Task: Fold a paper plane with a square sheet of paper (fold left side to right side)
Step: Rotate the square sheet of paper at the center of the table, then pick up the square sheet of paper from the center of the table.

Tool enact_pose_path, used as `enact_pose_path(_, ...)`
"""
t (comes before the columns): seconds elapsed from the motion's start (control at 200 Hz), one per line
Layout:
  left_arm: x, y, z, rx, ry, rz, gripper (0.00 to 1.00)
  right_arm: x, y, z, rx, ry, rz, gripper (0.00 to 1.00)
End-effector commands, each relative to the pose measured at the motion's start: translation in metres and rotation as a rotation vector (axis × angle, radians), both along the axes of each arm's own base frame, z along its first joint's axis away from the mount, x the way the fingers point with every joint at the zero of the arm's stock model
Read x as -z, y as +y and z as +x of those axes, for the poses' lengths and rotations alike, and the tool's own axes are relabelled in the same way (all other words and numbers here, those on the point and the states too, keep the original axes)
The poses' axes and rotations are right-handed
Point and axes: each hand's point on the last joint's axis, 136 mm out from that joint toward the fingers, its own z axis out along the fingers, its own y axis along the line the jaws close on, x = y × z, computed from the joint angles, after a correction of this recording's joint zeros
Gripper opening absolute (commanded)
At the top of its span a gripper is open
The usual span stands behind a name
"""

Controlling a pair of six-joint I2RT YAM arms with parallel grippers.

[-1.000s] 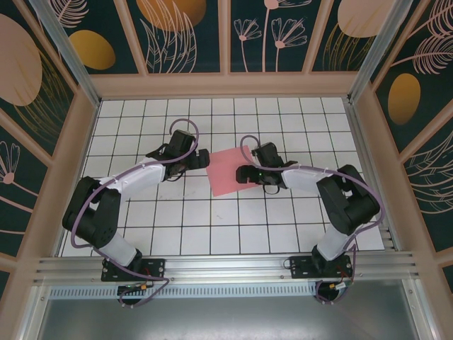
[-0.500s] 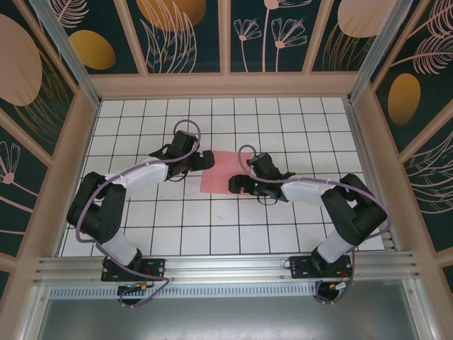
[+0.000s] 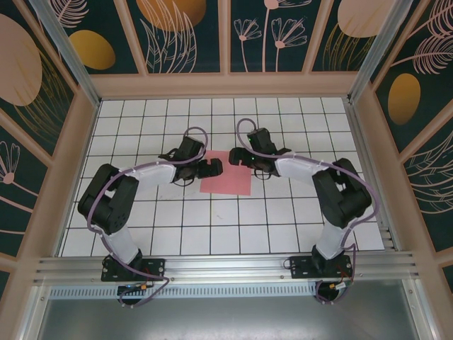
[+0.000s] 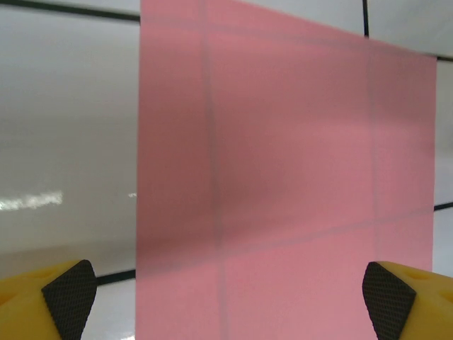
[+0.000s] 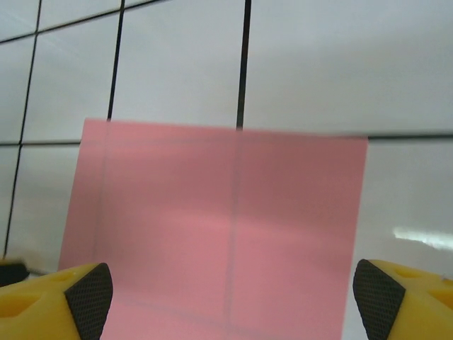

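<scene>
The left gripper (image 3: 214, 165) had its jaws spread wide. In its wrist view the yellow fingers (image 4: 53, 297) with their black pads stood at the lower corners, and nothing was pinched between them. The right gripper (image 3: 234, 157) was spread about as wide, its fingers (image 5: 78, 297) likewise far apart and empty. Whether either tip touched the paper could not be told.

The square sheet of paper (image 3: 228, 183) lay flat and unfolded at the middle of the white grid table (image 3: 283, 219), the tile lines showing faintly through it. From above, the left gripper hung over the sheet's 11 o'clock corner, pointing toward 3 o'clock. The right gripper hung over the far edge near 12 o'clock, pointing toward 9 o'clock, and the two sets of tips were near each other but apart.

The sheet's 6 o'clock edge and both near corners lay uncovered. Bare tiles ran from there toward 6 o'clock as far as the arm bases, and more toward 12 o'clock up to the back wall (image 3: 226, 85). The arms themselves curved in from 8 and 4 o'clock, their elbows out over the table's side strips
</scene>
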Motion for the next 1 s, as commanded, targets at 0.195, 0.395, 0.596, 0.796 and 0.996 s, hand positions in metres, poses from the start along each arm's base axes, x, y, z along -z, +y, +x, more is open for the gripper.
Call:
enact_pose_path(0.195,0.016,-0.009,-0.020,0.027,0.055,-0.029,0.99,0.028,-0.010,0.029,0.057,0.025,-0.134,0.89)
enact_pose_path(0.395,0.013,-0.014,-0.023,0.036,0.050,-0.033,0.99,0.040,-0.019,0.025,0.072,0.046,-0.169,0.89)
enact_pose_path(0.596,-0.001,-0.014,-0.021,0.028,0.018,-0.037,0.98,0.044,-0.017,0.019,0.052,0.062,-0.156,0.89)
enact_pose_path(0.796,-0.011,-0.022,-0.028,0.057,0.014,-0.068,0.98,0.047,-0.011,0.017,0.037,0.077,-0.125,0.89)
enact_pose_path(0.996,0.011,-0.028,-0.036,0.077,0.063,-0.066,0.99,0.051,-0.006,0.012,0.025,0.102,-0.100,0.89)
